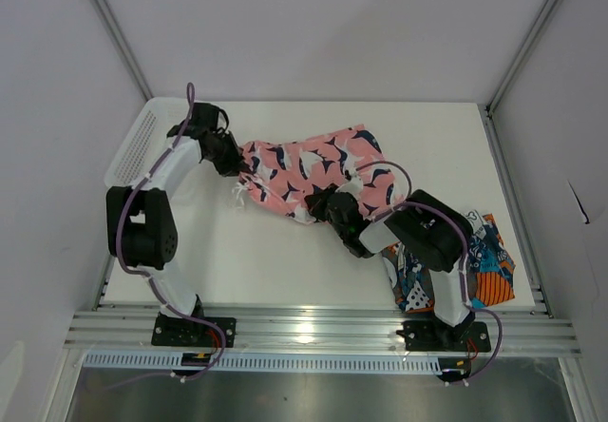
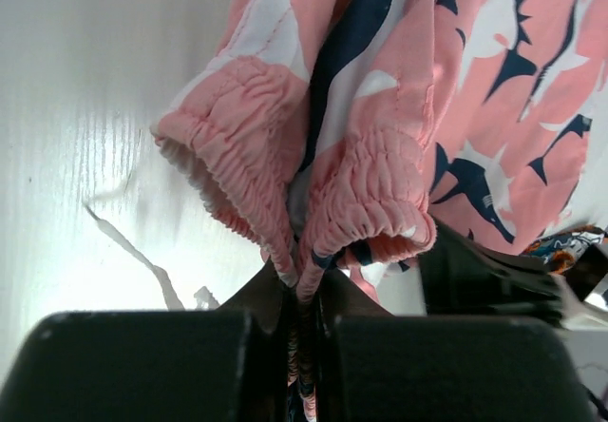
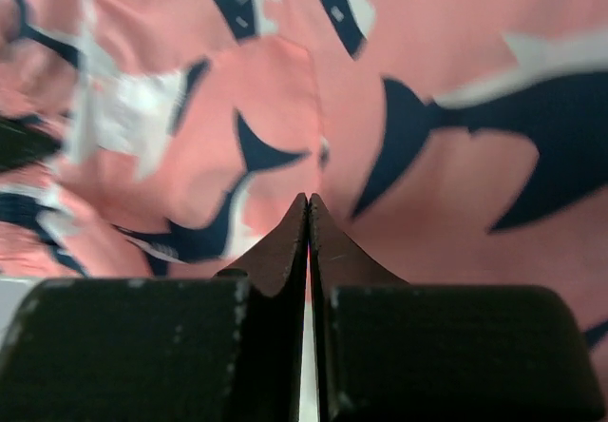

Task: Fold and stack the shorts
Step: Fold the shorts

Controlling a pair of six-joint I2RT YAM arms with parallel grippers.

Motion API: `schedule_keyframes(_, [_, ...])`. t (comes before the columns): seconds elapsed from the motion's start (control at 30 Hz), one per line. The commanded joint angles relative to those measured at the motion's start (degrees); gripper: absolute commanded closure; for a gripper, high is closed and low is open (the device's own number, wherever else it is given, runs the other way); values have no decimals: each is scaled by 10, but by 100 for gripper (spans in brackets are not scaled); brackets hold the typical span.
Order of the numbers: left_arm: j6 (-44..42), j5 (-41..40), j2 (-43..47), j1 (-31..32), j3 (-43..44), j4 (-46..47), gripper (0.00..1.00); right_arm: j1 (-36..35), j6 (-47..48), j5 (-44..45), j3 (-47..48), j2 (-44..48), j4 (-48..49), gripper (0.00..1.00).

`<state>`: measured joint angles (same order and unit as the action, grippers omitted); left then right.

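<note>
Pinching the waistband of the pink shorts point(image 1: 318, 163), the left pincer point(image 2: 302, 294) was raised over the surface point(image 1: 256, 260). The right pincer point(image 3: 308, 203), pressed together, touched their near edge. The printed shorts point(image 1: 486, 268) lay at the near right corner.

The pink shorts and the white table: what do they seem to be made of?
Pink shorts: thin, matte printed cloth; it puckers at the elastic waistband and folds softly. Table: hard, glossy white board, perhaps laminate; it reflects light, with faint grain.
</note>
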<state>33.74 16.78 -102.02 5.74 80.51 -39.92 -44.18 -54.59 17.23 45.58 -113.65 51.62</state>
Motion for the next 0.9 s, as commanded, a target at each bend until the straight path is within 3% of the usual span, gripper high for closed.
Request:
schedule_keyframes(0.0, [-20,-6,40,-6,45,-44,100,-13,-52,87,7,-26,36,100])
schedule_keyframes(0.07, [-25,-17,42,-6,65,-58,100,-14,-79,123,2,-11,-11,100])
schedule_keyframes(0.23, [-44,-32,30,-6,105,-96,100,-13,-65,97,29,-5,-66,100])
schedule_keyframes(0.47, [-65,-28,-3,-6,173,-144,100,-25,-1,11,96,-26,-201,100])
schedule_keyframes(0.63, [-92,-51,-16,-4,197,-168,99,-55,48,-46,101,-32,-212,100])
schedule_keyframes(0.87, [-119,-93,-20,14,181,-183,100,-124,53,10,105,-28,-287,100])
